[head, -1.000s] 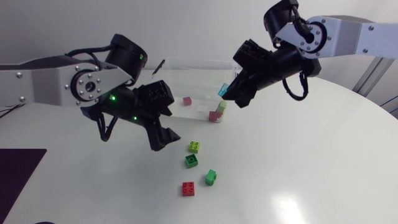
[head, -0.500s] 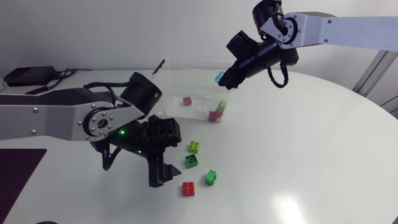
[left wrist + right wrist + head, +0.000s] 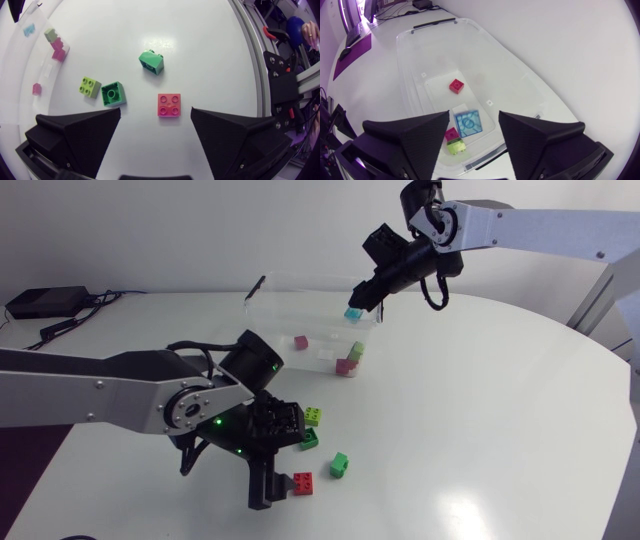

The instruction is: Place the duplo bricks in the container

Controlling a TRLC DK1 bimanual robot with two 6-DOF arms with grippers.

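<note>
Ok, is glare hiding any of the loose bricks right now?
No. Head view: a soft bright patch on the table lies well apart from the red brick and its neighbours. Left wrist view: a reflection sits just beyond the bright green brick, covering no brick.

The left arm (image 3: 90, 390) and right arm (image 3: 545, 225) have silver-grey, screw-dotted links, round black joints, looping black cables and matte black wedge-shaped jaws. Small green lights dot the left one.

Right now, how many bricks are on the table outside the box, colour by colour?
Green: 2, the darker green brick and the lighter green brick
Lime: 1, the lime brick
Red: 1, the red brick
Total: 4
</note>
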